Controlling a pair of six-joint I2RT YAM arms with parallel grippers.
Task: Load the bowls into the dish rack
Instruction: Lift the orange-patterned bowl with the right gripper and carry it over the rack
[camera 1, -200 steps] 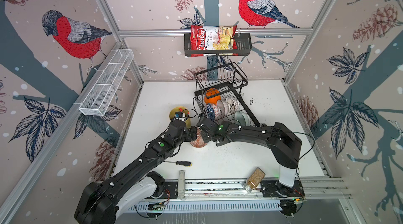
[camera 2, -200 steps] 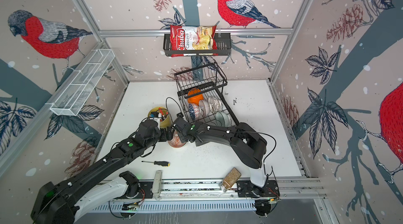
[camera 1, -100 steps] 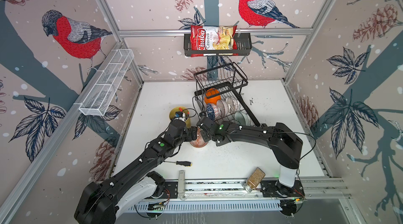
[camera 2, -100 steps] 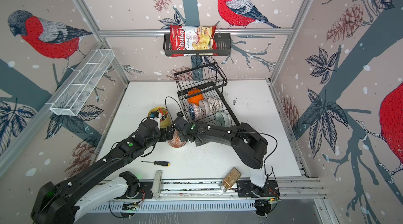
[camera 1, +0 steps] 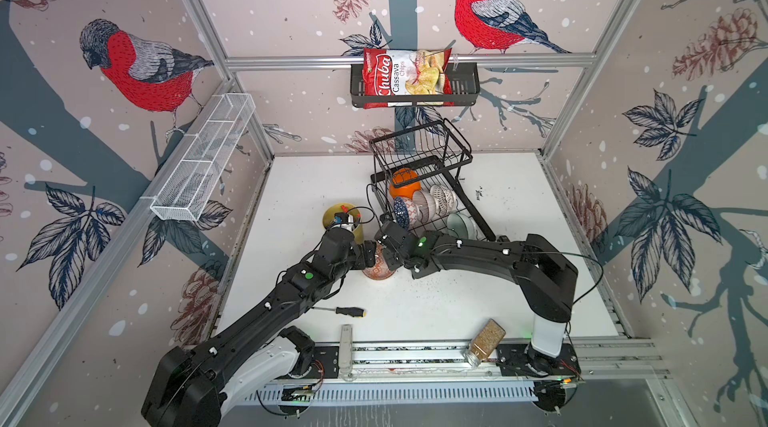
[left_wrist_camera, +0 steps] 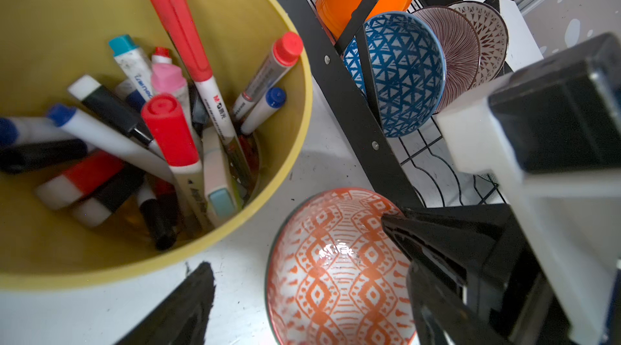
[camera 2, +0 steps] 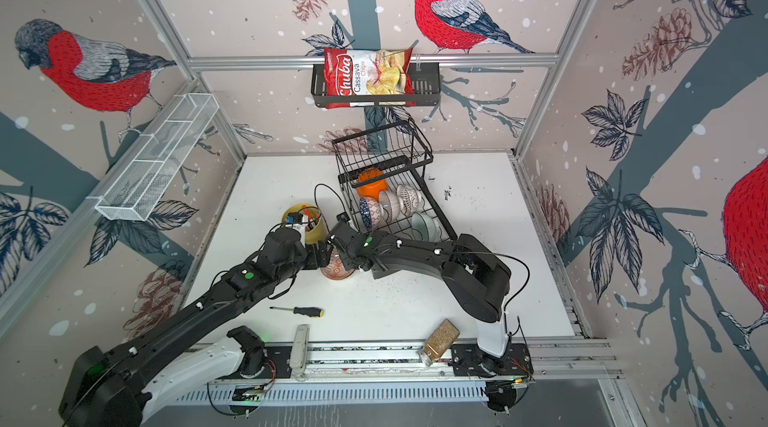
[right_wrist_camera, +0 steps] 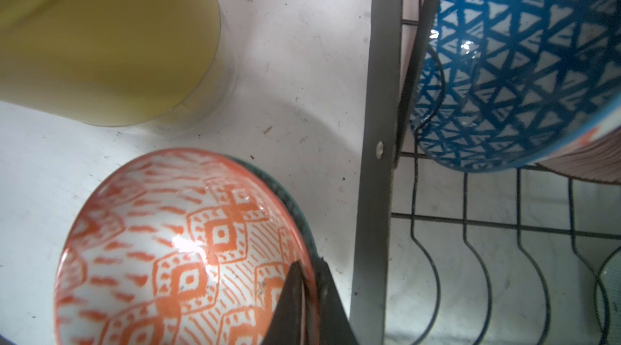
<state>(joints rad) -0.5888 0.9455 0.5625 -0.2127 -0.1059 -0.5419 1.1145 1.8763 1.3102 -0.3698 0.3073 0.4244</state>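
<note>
The bag (camera 1: 405, 77) reads "Chuba Cassava Chips". The right claw (right_wrist_camera: 307, 296) pinches the rim of the orange-patterned bowl (right_wrist_camera: 174, 252), which sits in another bowl between cup (left_wrist_camera: 285, 41) and rack (right_wrist_camera: 379, 125). The left claw (left_wrist_camera: 295, 251) gapes beside it.

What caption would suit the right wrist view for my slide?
Right gripper pinching the rim of an orange-patterned bowl beside the dish rack and yellow cup.
</note>
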